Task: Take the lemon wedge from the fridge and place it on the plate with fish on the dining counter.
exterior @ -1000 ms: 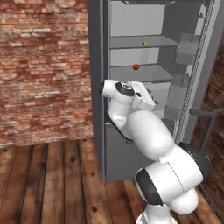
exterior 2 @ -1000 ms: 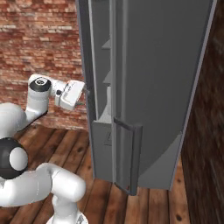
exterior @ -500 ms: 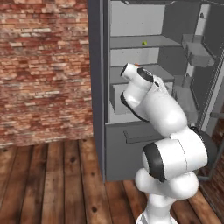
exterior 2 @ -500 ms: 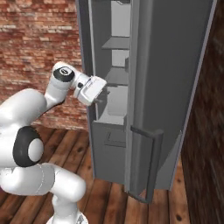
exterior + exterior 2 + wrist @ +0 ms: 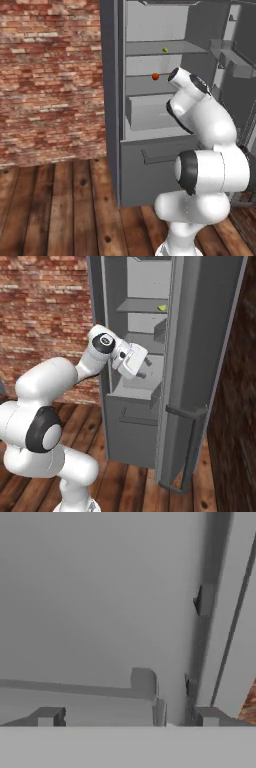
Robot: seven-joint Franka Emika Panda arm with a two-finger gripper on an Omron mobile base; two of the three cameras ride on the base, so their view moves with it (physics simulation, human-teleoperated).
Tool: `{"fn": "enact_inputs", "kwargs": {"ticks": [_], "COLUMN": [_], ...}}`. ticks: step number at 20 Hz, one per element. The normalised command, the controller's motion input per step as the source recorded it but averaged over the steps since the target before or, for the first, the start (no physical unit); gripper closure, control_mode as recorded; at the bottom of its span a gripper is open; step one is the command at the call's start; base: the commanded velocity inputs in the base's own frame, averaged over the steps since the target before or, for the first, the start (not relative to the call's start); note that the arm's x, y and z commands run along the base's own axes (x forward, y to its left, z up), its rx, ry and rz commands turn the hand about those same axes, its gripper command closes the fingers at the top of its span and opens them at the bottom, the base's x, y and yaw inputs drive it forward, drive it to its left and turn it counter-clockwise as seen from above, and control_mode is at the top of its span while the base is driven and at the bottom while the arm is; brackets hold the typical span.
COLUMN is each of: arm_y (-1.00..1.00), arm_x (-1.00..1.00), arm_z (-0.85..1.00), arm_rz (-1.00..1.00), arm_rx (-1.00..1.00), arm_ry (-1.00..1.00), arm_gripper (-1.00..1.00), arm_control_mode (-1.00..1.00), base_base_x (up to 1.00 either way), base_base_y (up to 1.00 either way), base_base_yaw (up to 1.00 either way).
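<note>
The fridge [image 5: 111,100] stands open, its door [image 5: 205,346] swung to the right. The lemon wedge [image 5: 165,49], a tiny yellow-green piece, lies on an upper shelf and shows again in the right base view [image 5: 161,307]. My gripper [image 5: 145,368] is open inside the fridge, well below the wedge's shelf and just above the pale drawer [image 5: 137,387], with nothing between its fingers. In the hand view the gripper [image 5: 127,719] faces a bare pale grey inner wall. The plate with fish and the dining counter are out of view.
A small red-orange fruit [image 5: 155,76] sits on the shelf under the wedge. The door's vertical bar handle [image 5: 190,451] juts out at the lower right. Door bins [image 5: 227,57] line the inner door. A brick wall [image 5: 50,80] stands left, over a wooden floor [image 5: 60,210].
The fridge door has swung wider open, while the camera stayed still relative to the fridge. My arm has swung right, carrying the open hand from beside the fridge into its interior.
</note>
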Motion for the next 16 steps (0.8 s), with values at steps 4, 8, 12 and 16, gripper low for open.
{"fn": "enact_inputs", "kwargs": {"ticks": [4,8,12,16], "arm_y": [-0.48,-0.93,-1.0,-0.96], "arm_x": [0.49,-0.01,-0.01,0.0], "arm_z": [0.0,0.0,0.0,0.0], "arm_rz": [0.03,0.0,0.0,0.03], "arm_rx": [0.0,0.01,0.03,0.01], "arm_ry": [0.01,-0.02,-0.04,-0.04], "arm_gripper": [-1.0,-1.0,-1.0,-1.0], "arm_control_mode": [-1.0,-1.0,-1.0,-1.0], "base_base_x": [0.0,0.0,0.0,0.0], "base_base_y": [0.0,0.0,0.0,0.0], "base_base_yaw": [0.0,0.0,0.0,0.0]}}
